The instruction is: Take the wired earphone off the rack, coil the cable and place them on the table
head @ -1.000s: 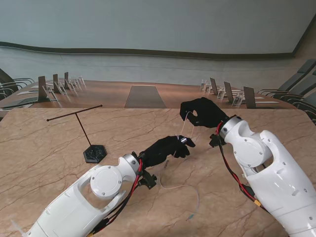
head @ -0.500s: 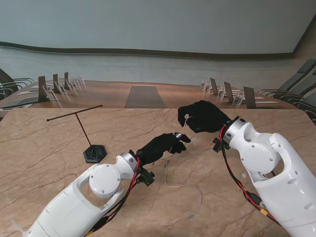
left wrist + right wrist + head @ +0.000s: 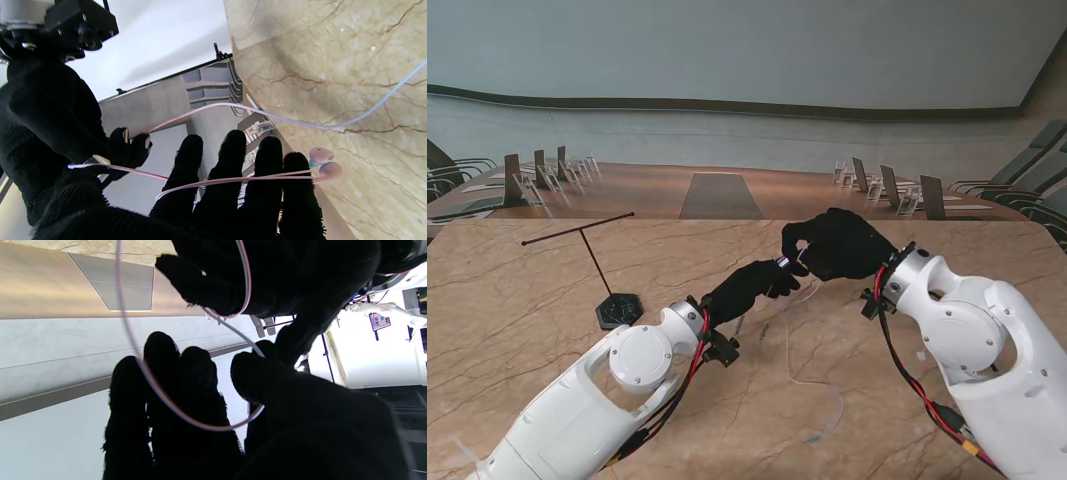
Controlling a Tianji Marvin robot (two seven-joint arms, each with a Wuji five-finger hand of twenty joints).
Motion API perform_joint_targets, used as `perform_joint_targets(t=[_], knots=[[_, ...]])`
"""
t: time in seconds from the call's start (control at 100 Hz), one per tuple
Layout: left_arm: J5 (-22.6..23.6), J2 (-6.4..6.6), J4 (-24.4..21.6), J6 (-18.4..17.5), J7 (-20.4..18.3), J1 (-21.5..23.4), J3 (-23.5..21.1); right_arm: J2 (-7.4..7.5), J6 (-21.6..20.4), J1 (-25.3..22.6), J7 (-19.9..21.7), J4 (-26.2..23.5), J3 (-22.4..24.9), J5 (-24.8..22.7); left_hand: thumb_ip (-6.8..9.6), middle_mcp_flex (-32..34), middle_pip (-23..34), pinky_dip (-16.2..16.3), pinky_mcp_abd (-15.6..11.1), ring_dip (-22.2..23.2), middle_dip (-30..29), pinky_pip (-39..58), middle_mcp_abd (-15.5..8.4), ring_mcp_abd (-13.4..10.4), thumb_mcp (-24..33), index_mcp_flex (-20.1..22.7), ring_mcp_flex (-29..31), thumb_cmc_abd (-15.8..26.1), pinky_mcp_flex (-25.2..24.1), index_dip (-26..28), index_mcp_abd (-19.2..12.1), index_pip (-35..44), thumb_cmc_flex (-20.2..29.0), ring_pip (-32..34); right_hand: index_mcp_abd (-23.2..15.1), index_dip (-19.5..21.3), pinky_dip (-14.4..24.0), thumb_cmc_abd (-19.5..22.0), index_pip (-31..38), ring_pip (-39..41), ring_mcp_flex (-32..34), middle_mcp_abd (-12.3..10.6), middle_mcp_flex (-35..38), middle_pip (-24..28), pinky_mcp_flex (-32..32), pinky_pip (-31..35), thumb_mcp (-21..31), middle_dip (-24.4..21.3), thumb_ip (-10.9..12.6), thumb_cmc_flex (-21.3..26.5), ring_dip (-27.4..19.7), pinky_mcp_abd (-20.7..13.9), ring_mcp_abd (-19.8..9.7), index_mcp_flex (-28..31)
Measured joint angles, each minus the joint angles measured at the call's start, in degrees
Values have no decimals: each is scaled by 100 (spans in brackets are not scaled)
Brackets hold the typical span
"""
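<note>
The two hands have closed in on each other since half a second ago, and the right robot hand [image 3: 839, 243] now sits just beside the left robot hand [image 3: 749, 286] over the middle of the tabletop [image 3: 527, 320], fingertips almost meeting.

Nearest to me, a loose tail of the cable [image 3: 812, 375] lies in a pale curve on the marble between the two forearms, faint in the stand view. From there it climbs to the hands.

Left robot hand: four fingers [image 3: 230, 173] stretched out straight and side by side, not clenched, with the pink cable [image 3: 233, 180] draped across them. The two earbuds [image 3: 325, 163] hang just off the outermost finger, above the marble. The thumb is hard to read, so a firm pinch I cannot confirm; the cable rests wound over the hand.

Right robot hand: fingers curled, thumb [image 3: 253, 373] and forefinger pressed together on the cable [image 3: 186, 416], a loop of it swinging round in front of the other fingers. That is a closed pinch on the wire.

Farther out and to the left, well apart from both hands, the rack [image 3: 602, 270] stands upright on its dark base, its crossbar bare. The earphone is entirely off it, strung between the two hands.
</note>
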Motion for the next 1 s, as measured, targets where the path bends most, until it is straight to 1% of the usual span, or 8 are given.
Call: perform_joint_targets(t=[0.06,0.22,0.42,0.44,0.74,0.87,0.96,1.0], knots=[[-21,-12,24,-32,35,-11,-5,0,24,-71,-2,-78,33,-26,-83,-3,-95,0,-7,-52,-67,-80,0,0,-6,0,-10,-29,-12,-20,22,-55,0,-88,149,-85,0,0,1,0,0,-1,0,-41,1,2,8,0,7,0,0,7,5,-76],[-23,-31,81,-116,75,-28,-49,2,167,-195,3,-230,63,-125,-83,-4,-172,-43,-34,-164,-120,-229,2,-14,-6,0,-75,-68,-38,-63,22,-110,0,-224,364,-257,0,1,-58,0,0,-4,0,-174,2,2,-6,0,7,0,0,12,10,-212],[-29,-47,97,-244,162,-56,-136,-22,430,-445,-330,-354,81,-550,-46,-4,-236,-46,-48,-176,-121,-302,-59,-23,55,0,-75,-63,-40,-65,23,-114,0,-272,334,-491,0,1,-120,-8,0,-12,0,-322,2,3,-237,-6,-60,34,-6,24,20,-240],[-28,-48,97,-256,169,-60,-142,-27,461,-464,-361,-357,80,-552,-45,-4,-237,-47,-48,-183,-121,-303,-61,-25,55,0,-75,-63,-40,-65,23,-114,0,-295,387,-498,0,1,-130,-9,0,-12,0,-333,2,3,-258,-7,-173,114,-13,27,22,-240],[-32,-56,119,-364,206,-142,-170,-78,471,-648,-703,-350,115,-739,-42,-4,-371,-98,-84,-273,-169,-439,-69,-96,56,0,-79,-63,-46,-66,24,-114,0,-413,799,-840,-117,1,-406,-418,58,-13,-22,-853,54,-156,-391,-388,-552,196,-188,88,56,-299],[-35,-60,138,-393,218,-176,-170,-110,155,-722,-924,-281,166,-676,-42,-4,-459,-121,-104,-344,-257,-583,-136,-211,56,0,-239,-63,-67,-70,24,-115,0,-534,742,-769,-229,97,-837,-857,-300,-13,-571,-1258,-225,-391,-561,-752,-560,184,-308,-79,-4,-787],[-35,-65,159,-427,240,-200,-160,-127,199,-787,-1046,-266,152,-680,-42,-4,-466,-179,-123,-411,-299,-671,-141,-268,56,0,-302,-63,-95,-72,24,-117,0,-591,809,-673,-232,97,-1341,-1012,-570,-13,-961,-1269,-369,-479,-573,-941,-567,182,-314,-206,-53,-1249],[-35,-68,170,-444,245,-209,-156,-132,264,-822,-1078,-266,134,-669,-42,-4,-471,-197,-128,-422,-316,-699,-143,-271,56,0,-303,-63,-97,-73,24,-118,0,-591,902,-515,-232,97,-1579,-1052,-623,-13,-1107,-1265,-398,-531,-635,-993,-694,182,-314,-221,-66,-1519]])
